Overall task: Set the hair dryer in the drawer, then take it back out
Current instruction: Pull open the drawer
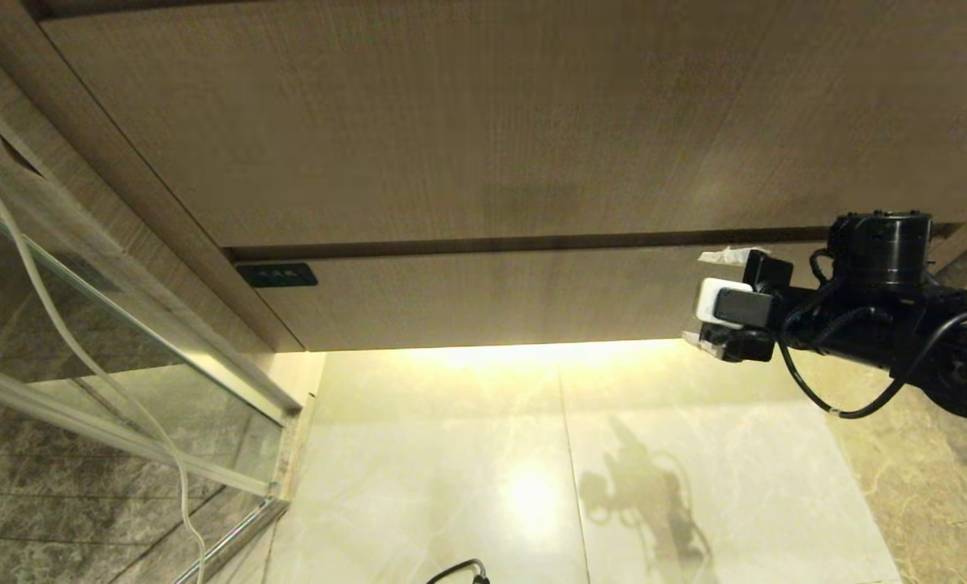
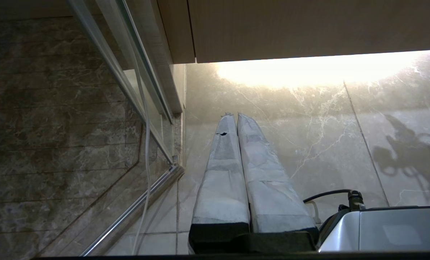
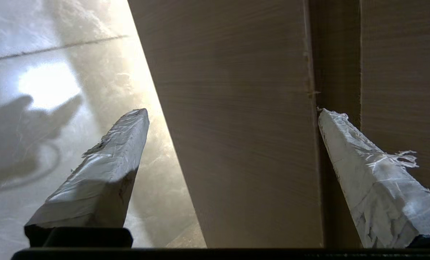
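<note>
The drawer (image 1: 492,296) is a shallow wood-grain front with a small dark label (image 1: 277,275) at its upper left corner, and it sits shut under a much taller wood panel (image 1: 483,122). At the drawer's right end my right gripper (image 1: 717,300) is open, one taped finger over the dark gap above the front and the other below its lower edge. In the right wrist view the drawer front (image 3: 236,162) fills the space between the spread fingers of the right gripper (image 3: 232,115). My left gripper (image 2: 235,115) hangs shut and empty over the floor. The hair dryer is out of view.
A glass shower door (image 1: 126,341) with a metal frame stands at the left, and a thin white cord (image 1: 86,357) hangs in front of it. A glossy marble floor (image 1: 451,470) lies below the drawer, lit by a light strip. A black cable (image 1: 459,572) shows at the bottom edge.
</note>
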`<state>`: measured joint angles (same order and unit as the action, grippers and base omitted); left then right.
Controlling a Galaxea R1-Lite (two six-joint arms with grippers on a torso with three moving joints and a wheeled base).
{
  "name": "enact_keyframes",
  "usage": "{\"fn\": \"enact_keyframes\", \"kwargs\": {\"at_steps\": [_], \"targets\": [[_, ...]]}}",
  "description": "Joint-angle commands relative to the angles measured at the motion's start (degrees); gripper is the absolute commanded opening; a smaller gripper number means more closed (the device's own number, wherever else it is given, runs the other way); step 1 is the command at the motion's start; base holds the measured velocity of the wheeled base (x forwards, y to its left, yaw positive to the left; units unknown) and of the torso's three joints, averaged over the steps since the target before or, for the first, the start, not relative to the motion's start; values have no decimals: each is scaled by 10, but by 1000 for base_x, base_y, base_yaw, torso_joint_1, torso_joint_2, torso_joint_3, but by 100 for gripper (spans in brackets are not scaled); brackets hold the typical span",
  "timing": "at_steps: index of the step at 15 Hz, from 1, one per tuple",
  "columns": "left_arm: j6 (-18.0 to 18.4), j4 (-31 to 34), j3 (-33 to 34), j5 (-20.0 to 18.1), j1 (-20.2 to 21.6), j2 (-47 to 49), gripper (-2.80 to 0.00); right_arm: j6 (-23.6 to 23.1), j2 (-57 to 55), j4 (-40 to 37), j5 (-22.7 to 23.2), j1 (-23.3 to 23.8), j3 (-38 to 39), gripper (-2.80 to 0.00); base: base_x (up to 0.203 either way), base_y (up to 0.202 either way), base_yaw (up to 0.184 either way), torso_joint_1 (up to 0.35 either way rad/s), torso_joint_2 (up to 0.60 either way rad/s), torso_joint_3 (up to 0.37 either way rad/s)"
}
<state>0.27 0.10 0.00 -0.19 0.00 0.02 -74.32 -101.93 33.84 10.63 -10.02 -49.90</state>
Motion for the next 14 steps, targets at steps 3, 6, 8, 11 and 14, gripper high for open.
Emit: {"fn": "enact_keyframes", "kwargs": {"at_steps": [3,6,8,11,14], "targets": [[0,0,1,0,0,1,-280,23,1,-31,7,-4,-26,0,0,0,0,0,0,0],[0,0,1,0,0,1,-280,15,-14,-23,63,-4,-32,0,0,0,0,0,0,0],[0,0,1,0,0,1,-280,14,-23,-23,70,-4,-45,0,0,0,0,0,0,0],[0,0,1,0,0,0,-280,14,-44,-23,72,-4,-67,0,0,0,0,0,0,0],[0,0,1,0,0,1,-280,14,-75,-20,71,-4,-104,0,0,0,0,0,0,0]]}}
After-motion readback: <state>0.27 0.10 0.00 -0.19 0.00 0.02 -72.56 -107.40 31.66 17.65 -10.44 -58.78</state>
